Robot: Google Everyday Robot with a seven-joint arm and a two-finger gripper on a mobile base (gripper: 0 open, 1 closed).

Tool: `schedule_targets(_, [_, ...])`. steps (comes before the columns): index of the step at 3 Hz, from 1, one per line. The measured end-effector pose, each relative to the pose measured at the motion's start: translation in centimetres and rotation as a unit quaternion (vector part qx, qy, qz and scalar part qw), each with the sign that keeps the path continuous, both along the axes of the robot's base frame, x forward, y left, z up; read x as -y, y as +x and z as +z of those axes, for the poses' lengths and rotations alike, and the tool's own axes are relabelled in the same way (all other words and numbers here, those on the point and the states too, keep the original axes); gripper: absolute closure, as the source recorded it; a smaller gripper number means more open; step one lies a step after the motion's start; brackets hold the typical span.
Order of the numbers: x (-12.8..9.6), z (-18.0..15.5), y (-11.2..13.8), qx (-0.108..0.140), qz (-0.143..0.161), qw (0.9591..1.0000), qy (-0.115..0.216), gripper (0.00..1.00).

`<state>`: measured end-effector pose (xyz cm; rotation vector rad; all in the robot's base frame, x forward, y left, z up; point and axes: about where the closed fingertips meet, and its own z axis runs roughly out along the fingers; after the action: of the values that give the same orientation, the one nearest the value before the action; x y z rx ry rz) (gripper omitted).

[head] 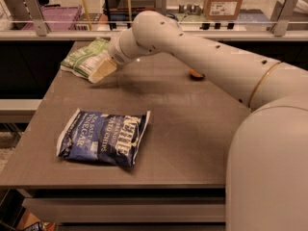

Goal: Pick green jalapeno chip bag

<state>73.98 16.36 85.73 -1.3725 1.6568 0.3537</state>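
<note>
The green jalapeno chip bag lies at the far left corner of the grey table, light green with a white label panel. My gripper is at the bag's right edge, low over the table and touching or just above the bag. My white arm reaches in from the right across the table and hides part of the bag's right side.
A larger dark-blue salt and vinegar chip bag lies flat at the front left of the table. A small orange object sits mid-table under my arm. A railing, a purple crate and a cardboard box stand behind the table.
</note>
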Motion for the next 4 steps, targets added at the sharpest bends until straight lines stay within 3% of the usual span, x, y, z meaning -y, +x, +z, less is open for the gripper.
schedule_targets(2, [-1.4, -2.0, 2.5, -0.011, 0.012, 0.9999, 0.000, 0.00])
schedule_targets(4, [-1.8, -2.3, 2.4, -0.013, 0.015, 0.9998, 0.000, 0.41])
